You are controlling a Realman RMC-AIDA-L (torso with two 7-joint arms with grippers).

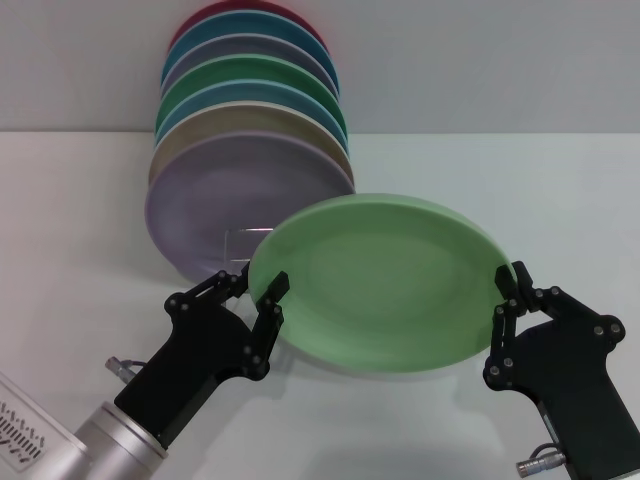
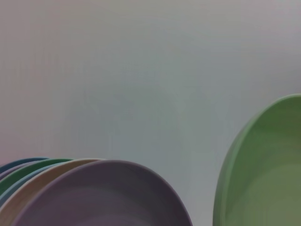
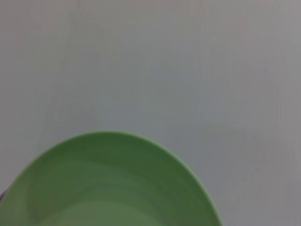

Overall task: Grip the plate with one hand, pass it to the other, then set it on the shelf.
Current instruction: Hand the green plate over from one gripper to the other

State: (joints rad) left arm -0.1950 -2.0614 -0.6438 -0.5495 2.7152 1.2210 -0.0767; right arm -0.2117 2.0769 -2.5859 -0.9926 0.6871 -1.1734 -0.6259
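Note:
The light green plate (image 1: 385,285) hangs in the air in front of me, tilted. My right gripper (image 1: 511,272) is shut on its right rim and holds it up. My left gripper (image 1: 262,278) is open at the plate's left rim, with the rim between its fingers. The plate fills the near part of the right wrist view (image 3: 108,183) and shows at one side of the left wrist view (image 2: 263,169). The wire shelf (image 1: 250,232) stands behind the plate; only its front loop shows, below the lilac plate (image 1: 230,200).
Several plates stand on edge in the shelf, one behind another: lilac at the front, then beige (image 1: 200,135), blue, darker green (image 1: 250,75) and others. They also show in the left wrist view (image 2: 99,197). The white table (image 1: 80,200) lies all around.

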